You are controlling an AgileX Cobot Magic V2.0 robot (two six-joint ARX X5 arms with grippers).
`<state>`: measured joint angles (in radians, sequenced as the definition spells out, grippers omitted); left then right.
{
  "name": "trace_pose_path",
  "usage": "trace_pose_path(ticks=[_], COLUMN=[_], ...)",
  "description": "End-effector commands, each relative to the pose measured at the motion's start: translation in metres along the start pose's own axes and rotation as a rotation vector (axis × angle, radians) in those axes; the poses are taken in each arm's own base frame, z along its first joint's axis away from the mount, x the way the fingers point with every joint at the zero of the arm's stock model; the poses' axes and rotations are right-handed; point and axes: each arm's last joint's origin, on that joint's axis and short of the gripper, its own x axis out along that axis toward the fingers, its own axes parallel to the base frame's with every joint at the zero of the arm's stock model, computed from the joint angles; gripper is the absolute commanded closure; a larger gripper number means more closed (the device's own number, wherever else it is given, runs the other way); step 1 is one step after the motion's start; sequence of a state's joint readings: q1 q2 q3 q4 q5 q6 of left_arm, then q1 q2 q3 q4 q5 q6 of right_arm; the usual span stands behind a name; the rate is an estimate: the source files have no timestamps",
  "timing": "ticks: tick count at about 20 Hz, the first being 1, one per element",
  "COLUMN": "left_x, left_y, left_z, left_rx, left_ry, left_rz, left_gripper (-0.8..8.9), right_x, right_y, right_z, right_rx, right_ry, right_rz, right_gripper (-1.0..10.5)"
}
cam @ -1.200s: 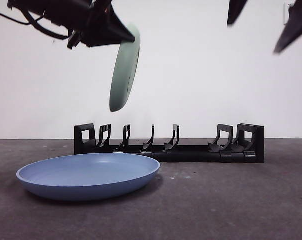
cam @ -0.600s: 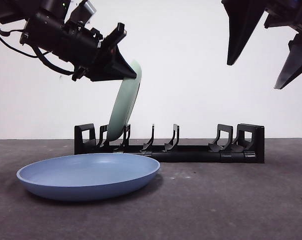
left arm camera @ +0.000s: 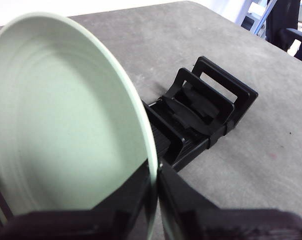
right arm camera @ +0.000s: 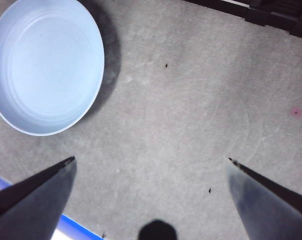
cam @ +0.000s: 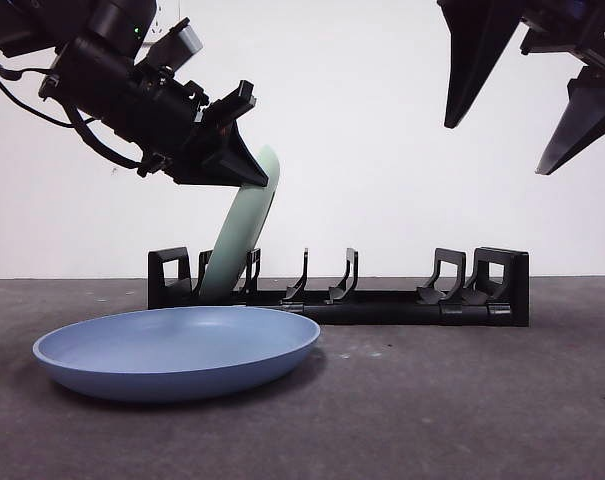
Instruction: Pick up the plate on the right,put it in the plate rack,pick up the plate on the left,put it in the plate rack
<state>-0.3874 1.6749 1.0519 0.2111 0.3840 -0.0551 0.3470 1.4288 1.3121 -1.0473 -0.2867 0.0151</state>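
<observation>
While clamped by the left gripper (left arm camera: 155, 200), green plate (cam: 240, 235) is seen entering plate rack (cam: 382, 300) | right gripper (right arm camera: 151, 170) spread wide, empty | blue plate (right arm camera: 43, 65) shown whole from above.

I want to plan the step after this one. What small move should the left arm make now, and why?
Probably open the left hand and lift away. The green plate it pinches by the rim already stands tilted, its lower edge among the prongs at one end of the plate rack, so the rack seems to carry it.
</observation>
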Motion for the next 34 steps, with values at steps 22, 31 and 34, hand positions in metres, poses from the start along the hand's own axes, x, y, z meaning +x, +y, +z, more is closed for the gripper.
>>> trace_pose_path(ticks=[22,31,34], left_x=[-0.175,-0.262,-0.271], left_y=[-0.078,-0.108,-0.111], left_z=[0.049,0.014,0.006], left_rx=[0.391,0.568,0.610], left_ry=[-0.025,0.134,0.196], left_rz=[-0.069,0.047,0.097], left_gripper=[5.07,3.73,3.71], right_x=[0.009,0.115,0.148], right_y=[0.016,0.050,0.051], right_z=[0.014,0.030,0.030], right_rx=[0.001,-0.033,-0.004], right_ry=[-0.123,0.034,0.081], right_rz=[0.047,0.041,0.030], right_gripper=[4.5,4.5,4.5])
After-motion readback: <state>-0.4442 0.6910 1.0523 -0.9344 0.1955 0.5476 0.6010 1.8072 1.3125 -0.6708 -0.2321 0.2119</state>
